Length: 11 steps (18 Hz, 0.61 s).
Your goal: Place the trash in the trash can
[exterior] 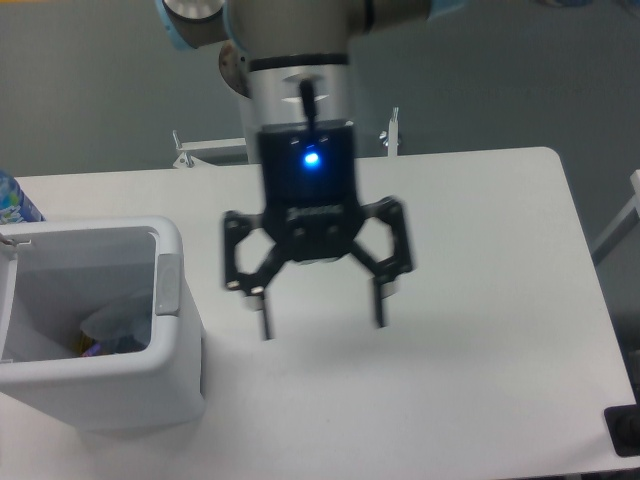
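The white trash can [180, 385] stands at the table's front left, with a grey handle tab on its right wall. Inside it lies trash [118, 325]: a clear, bluish crumpled item, partly hidden by the rim. My gripper [322, 318] hangs above the middle of the table, to the right of the can and apart from it. Its fingers are spread wide open with nothing between them.
A blue-labelled object [12, 200] shows at the far left edge behind the can. The white table [480, 300] stretches to the right, its edge at the far right. A dark object [625, 430] sits at the bottom right corner.
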Each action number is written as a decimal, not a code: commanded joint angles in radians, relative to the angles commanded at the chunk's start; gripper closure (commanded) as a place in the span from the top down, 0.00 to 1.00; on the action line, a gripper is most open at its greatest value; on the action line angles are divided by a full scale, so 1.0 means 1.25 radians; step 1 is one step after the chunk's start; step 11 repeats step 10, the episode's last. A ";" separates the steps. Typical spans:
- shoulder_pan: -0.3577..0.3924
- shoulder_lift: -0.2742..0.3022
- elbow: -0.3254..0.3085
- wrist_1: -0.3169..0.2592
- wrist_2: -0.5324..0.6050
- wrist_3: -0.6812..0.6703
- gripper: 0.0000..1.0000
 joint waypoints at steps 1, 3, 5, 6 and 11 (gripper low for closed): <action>0.005 0.009 -0.004 -0.033 0.026 0.036 1.00; 0.004 0.026 -0.031 -0.075 0.089 0.110 1.00; 0.009 0.029 -0.040 -0.109 0.148 0.188 1.00; 0.009 0.038 -0.043 -0.141 0.172 0.225 1.00; 0.023 0.061 -0.056 -0.217 0.203 0.323 1.00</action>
